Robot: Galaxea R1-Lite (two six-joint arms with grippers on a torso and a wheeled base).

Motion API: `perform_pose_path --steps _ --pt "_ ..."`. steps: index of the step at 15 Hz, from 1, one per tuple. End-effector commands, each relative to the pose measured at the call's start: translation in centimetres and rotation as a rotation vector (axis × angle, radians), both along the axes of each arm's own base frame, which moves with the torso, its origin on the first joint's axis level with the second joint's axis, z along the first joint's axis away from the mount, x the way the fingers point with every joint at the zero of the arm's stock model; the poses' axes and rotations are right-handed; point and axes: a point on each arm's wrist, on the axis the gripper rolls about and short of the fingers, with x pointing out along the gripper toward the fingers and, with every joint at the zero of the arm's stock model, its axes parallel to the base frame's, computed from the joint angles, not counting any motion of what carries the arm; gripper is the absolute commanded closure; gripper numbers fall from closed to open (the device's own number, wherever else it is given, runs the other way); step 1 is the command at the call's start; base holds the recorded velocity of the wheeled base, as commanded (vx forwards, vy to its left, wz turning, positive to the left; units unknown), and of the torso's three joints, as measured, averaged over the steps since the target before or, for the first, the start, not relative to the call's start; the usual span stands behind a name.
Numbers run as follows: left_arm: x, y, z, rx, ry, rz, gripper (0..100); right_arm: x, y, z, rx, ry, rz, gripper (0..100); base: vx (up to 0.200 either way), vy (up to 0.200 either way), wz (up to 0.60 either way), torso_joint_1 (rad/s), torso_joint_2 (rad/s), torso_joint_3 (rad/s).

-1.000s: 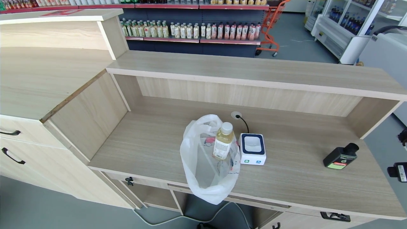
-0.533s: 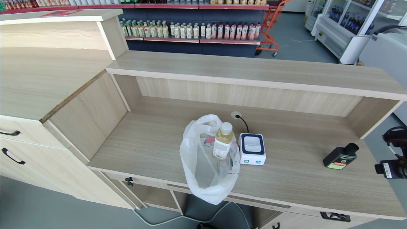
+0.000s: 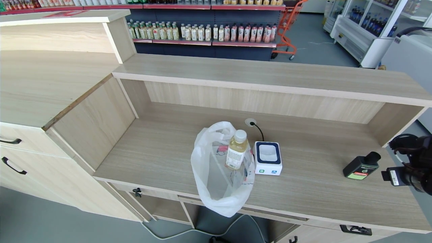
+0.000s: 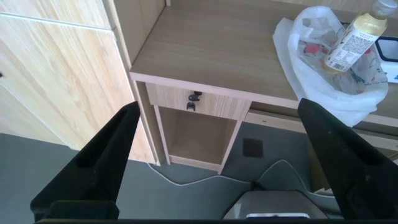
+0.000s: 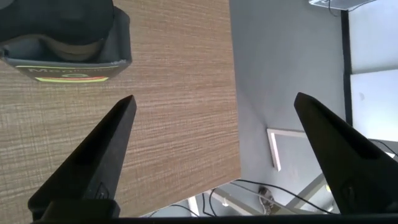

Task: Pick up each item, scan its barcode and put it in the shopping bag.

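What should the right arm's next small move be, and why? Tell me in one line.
Probably ease the right gripper toward the black bottle until its open fingers straddle it. The bottle stands upright on the counter, outside the shopping bag, and in the right wrist view it sits just beyond the fingertips, not between them.
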Motion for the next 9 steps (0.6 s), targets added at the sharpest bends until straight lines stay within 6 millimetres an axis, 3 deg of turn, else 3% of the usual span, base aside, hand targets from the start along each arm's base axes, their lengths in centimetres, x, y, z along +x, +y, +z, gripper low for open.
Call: perform_pose_path --steps 1,9 --pt "0.0 0.0 0.0 -0.001 0.000 0.000 0 0.6 0.2 -1.0 0.008 0.022 0.014 0 0.000 0.000 0.00 0.000 0.00 0.000" --pt "0.0 0.0 0.0 -0.001 0.000 0.000 0 2.6 1.3 -1.9 0.016 -0.012 0.102 0 0.000 0.000 0.00 0.000 0.00 0.000"
